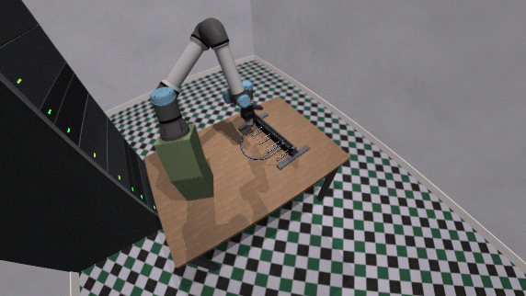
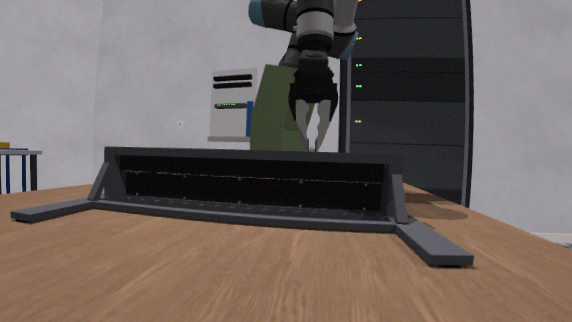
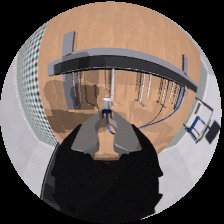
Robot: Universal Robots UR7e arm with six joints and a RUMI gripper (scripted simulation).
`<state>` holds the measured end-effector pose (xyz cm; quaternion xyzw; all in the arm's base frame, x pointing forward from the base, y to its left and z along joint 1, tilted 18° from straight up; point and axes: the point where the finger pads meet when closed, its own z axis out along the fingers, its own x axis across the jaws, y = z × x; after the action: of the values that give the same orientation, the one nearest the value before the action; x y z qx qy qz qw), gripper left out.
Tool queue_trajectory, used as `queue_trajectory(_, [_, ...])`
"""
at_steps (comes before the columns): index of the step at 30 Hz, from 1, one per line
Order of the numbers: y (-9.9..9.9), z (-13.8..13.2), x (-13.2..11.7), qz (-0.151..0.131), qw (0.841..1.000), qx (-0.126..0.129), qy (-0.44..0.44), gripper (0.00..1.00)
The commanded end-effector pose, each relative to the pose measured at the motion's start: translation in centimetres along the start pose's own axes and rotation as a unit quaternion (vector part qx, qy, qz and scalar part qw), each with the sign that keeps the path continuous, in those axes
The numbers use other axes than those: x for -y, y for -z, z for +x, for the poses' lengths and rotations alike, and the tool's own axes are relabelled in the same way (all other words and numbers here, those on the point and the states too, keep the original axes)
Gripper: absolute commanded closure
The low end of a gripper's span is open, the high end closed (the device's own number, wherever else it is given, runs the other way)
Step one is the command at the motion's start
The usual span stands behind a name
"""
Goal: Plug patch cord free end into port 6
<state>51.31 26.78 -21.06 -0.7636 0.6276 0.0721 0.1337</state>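
The dark grey rack [image 1: 275, 135] [image 2: 240, 155] [image 3: 140, 60] stands upright on the wooden table [image 1: 239, 202] [image 2: 250, 280]. My gripper [image 1: 246, 125] [image 2: 312, 145] [image 3: 106, 110] is shut on the free plug [image 3: 107, 103] of the blue patch cord [image 1: 248, 156] [image 3: 165, 116]. It holds the plug just in front of the rack's port face, left of the middle in the wrist view. The cord loops over the table to a port near the rack's right end. In the exterior view the rack shows from behind and hides the plug and the ports. The latch's side cannot be told.
Several pale short cords [image 1: 264, 138] [image 3: 145, 85] stick out of other ports. The arm's green pedestal [image 1: 184, 161] stands on the table. A black server cabinet [image 1: 46, 161] [image 2: 405, 100] stands beside it. The rack's feet [image 2: 432, 247] reach out over the table.
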Motion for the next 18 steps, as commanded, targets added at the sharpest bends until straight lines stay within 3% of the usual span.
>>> queue_trajectory(1, [-0.4,0.0,0.6,0.001,1.0,0.0,0.0,1.0])
queue_trajectory(18, [-2.1,0.0,2.3,0.001,1.0,0.0,0.0,1.0])
